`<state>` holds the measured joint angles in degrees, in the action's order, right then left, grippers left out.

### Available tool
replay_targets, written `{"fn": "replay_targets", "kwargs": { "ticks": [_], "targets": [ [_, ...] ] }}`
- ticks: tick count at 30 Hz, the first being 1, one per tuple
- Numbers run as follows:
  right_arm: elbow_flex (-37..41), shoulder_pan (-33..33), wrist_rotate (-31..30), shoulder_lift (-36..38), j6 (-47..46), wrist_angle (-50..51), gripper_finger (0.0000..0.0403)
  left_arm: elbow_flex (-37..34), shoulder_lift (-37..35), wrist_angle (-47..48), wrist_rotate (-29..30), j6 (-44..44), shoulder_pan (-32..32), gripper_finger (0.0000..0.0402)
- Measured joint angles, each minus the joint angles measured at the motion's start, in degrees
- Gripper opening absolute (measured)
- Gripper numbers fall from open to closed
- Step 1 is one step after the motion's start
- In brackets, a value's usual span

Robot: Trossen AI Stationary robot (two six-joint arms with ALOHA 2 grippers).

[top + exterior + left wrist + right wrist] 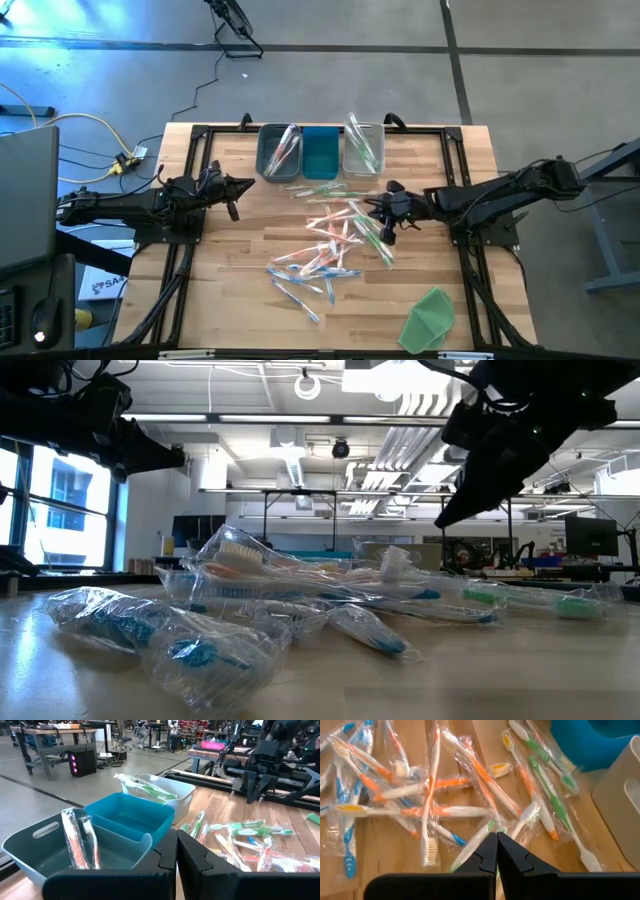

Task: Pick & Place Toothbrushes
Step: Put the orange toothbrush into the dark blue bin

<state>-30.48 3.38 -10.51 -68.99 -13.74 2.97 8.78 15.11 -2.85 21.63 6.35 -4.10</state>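
With the toothbrushes (pixel 335 240) scattered mid-table before three bins (pixel 320 150), the right gripper (pixel 388 232) is held closed and empty over the pile, the left gripper (pixel 232 210) closed aside; fingers should be opened and one brush singled out before descent.

Three bins (pixel 321 150) side by side along table (pixel 230 260) far edge; toothbrushes (pixel 330 245) scattered mid-table before them, some inside outer bins.

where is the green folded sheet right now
In the high view the green sheet lies on the table's near right corner, apart from the toothbrushes piled mid-table, and nearer the right arm's side than the left's.
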Motion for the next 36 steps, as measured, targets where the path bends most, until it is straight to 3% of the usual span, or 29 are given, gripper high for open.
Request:
{"fn": "replay_targets", "kwargs": {
  "ticks": [8,13,28,36],
  "targets": [
    [0.00,-1.20,-0.01,0.10,-0.21,-8.21,0.0002,0.00,0.02,-0.04,0.00,0.00,0.00,0.0001],
    [0.00,-3.31,0.03,2.59,5.65,-11.07,0.0002,0.00,0.02,-0.03,0.00,0.00,0.00,0.0001],
    [8.76,-10.70,5.96,21.43,11.79,-16.30,0.0002,0.00,0.02,0.04,0.00,0.00,0.00,0.0001],
    [11.63,-13.23,6.00,25.29,12.69,-23.92,0.0002,0.00,0.02,0.22,0.02,0.00,0.00,0.0001]
  ]
}}
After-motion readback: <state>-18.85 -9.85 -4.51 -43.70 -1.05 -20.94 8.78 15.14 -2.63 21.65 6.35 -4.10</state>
